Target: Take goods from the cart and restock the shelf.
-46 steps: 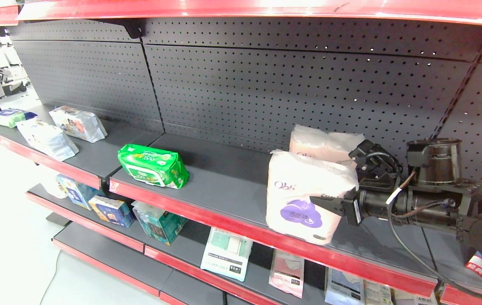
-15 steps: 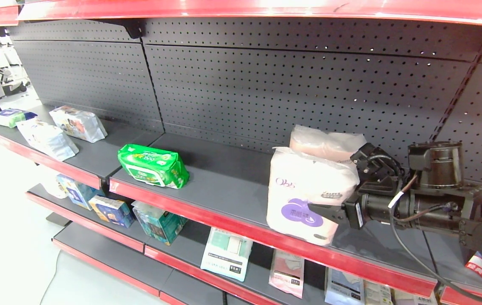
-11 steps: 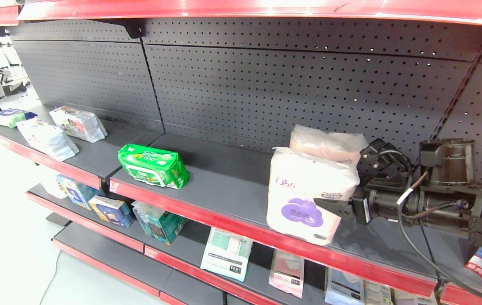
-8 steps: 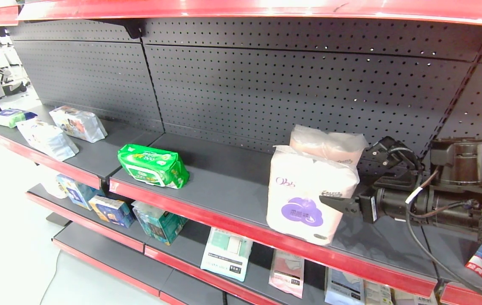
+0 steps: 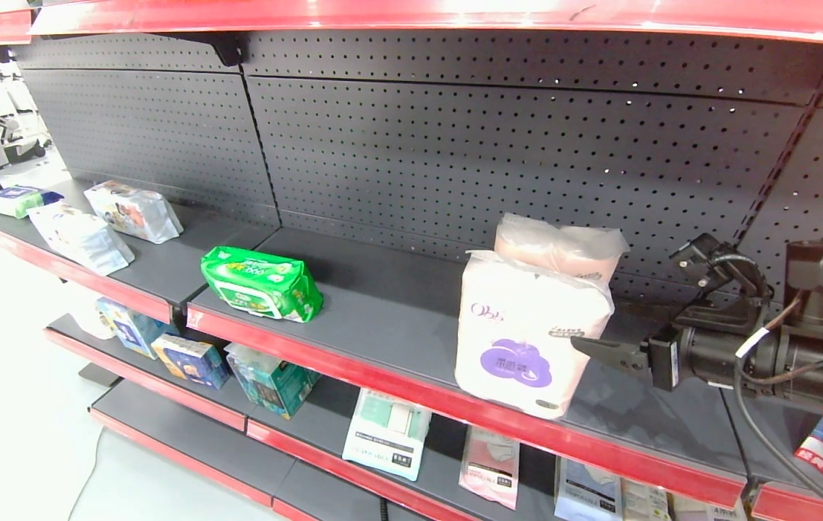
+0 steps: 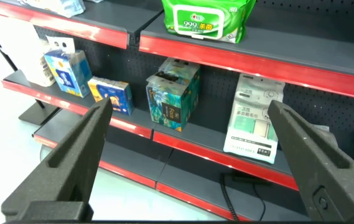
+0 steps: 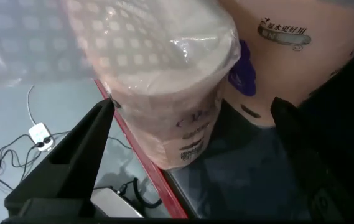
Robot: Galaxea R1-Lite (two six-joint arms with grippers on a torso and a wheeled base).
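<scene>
A white tissue pack with a purple print (image 5: 523, 333) stands upright at the front edge of the middle shelf (image 5: 382, 318), with a pink pack (image 5: 560, 246) right behind it. My right gripper (image 5: 592, 347) hovers just right of the white pack, open and apart from it. In the right wrist view the fingers (image 7: 71, 162) stand wide with a tissue pack (image 7: 164, 81) beyond them. My left gripper (image 6: 189, 155) is open and holds nothing, down in front of the lower shelves, below the green wipes pack (image 6: 208, 18).
The green wipes pack (image 5: 261, 282) lies left of the middle on the same shelf, with free room between it and the tissue packs. Foil bags (image 5: 133, 210) lie at the far left. Boxes (image 5: 270, 380) and packets (image 5: 386, 434) stand on the shelf below; the lowest shelf is empty.
My right gripper has let go of the white tissue pack and drawn back to the right. The pack stays standing at the shelf's front edge.
</scene>
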